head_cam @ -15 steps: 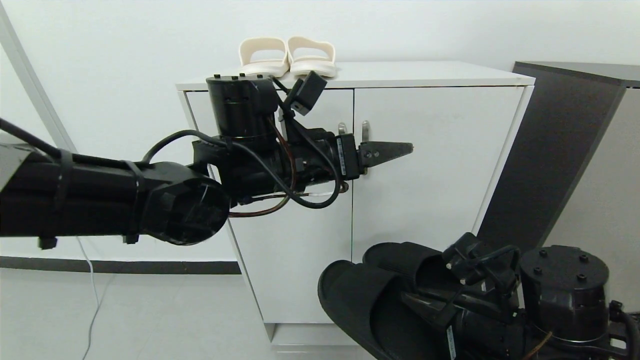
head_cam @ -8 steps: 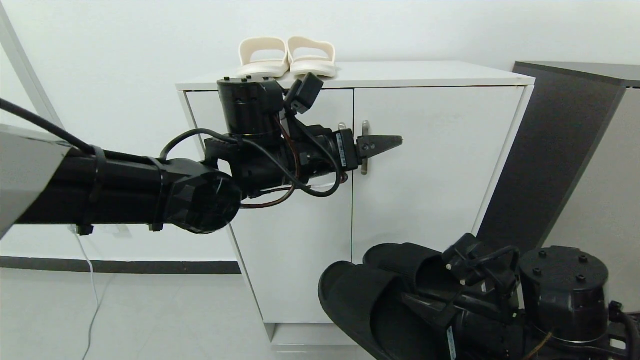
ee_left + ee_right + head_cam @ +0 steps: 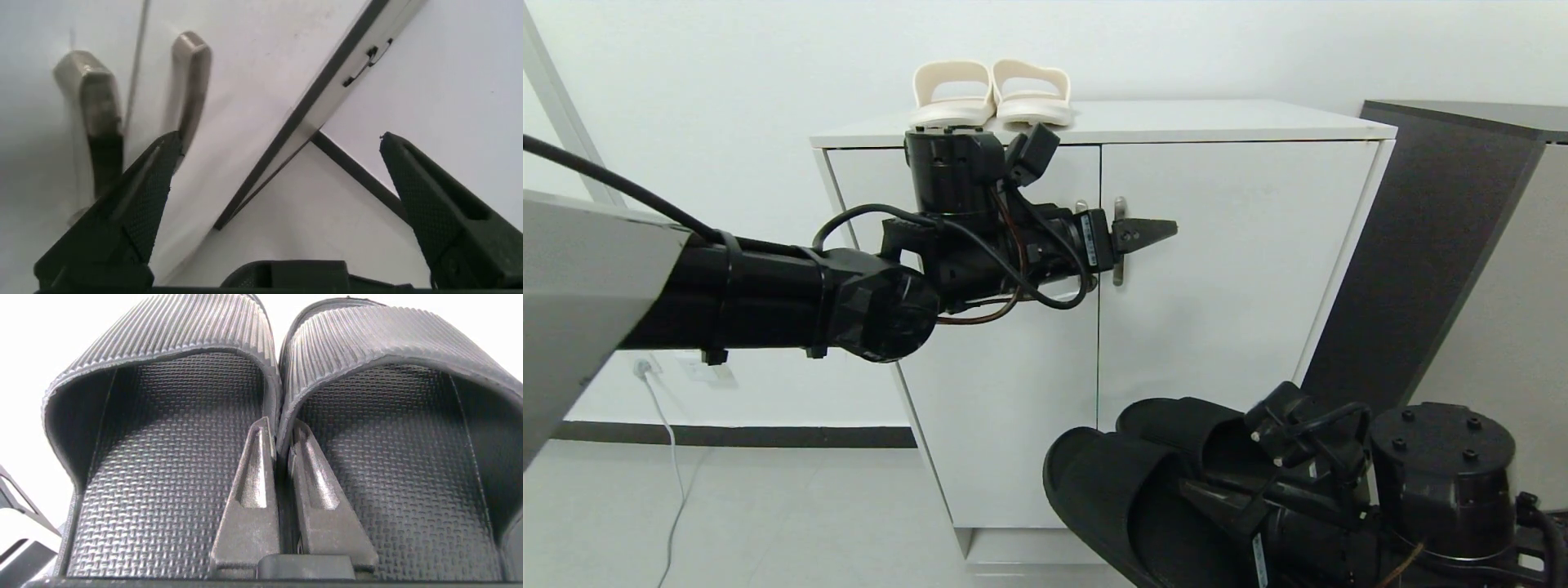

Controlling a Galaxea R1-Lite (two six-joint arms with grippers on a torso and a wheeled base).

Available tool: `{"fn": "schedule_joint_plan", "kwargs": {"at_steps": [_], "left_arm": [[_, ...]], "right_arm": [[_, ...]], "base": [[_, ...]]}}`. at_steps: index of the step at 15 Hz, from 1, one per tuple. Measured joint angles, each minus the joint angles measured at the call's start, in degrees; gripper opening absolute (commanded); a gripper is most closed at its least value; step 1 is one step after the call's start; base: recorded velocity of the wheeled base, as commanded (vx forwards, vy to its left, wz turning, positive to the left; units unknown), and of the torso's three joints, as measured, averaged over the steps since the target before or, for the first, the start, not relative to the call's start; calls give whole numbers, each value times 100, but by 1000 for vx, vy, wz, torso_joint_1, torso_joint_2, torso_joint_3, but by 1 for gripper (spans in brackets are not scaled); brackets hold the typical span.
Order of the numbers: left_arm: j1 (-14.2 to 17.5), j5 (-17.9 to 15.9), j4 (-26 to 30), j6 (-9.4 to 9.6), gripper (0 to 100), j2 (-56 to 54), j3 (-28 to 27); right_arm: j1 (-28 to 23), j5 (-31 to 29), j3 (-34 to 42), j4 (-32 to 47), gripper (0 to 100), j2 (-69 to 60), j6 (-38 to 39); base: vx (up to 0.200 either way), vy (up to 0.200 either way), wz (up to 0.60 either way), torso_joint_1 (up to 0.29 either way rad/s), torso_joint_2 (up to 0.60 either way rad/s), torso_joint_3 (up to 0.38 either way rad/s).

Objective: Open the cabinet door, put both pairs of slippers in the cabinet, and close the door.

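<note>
Before the white cabinet [image 3: 1225, 269], left fingers [image 3: 122, 220] gape beside a door handle [image 3: 189, 82]; right fingers [image 3: 253, 498] pinch black slippers [image 3: 163, 416].

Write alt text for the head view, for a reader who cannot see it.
The left hand is level with the metal handles where the two closed doors of the white cabinet meet. Low in front, the right hand holds a pair of black slippers; a cream pair sits on the cabinet top.

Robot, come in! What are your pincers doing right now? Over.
Left pincer open at the door handle. Right pincer shut on black slippers. Cabinet doors shut, cream slippers on top.
</note>
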Motion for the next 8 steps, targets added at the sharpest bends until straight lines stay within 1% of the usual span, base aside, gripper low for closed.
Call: {"fn": "schedule_joint_plan", "kwargs": {"at_steps": [4,8], "left_arm": [[50,54,244,13,100,229,-449],[55,57,369,18,100,367,-642]], "right_arm": [[-4,5,6,-1,0,9,2],[-4,7,15,0,0,11,2]], "base": [[0,0,0,0,0,0],[0,0,0,0,0,0]]}}
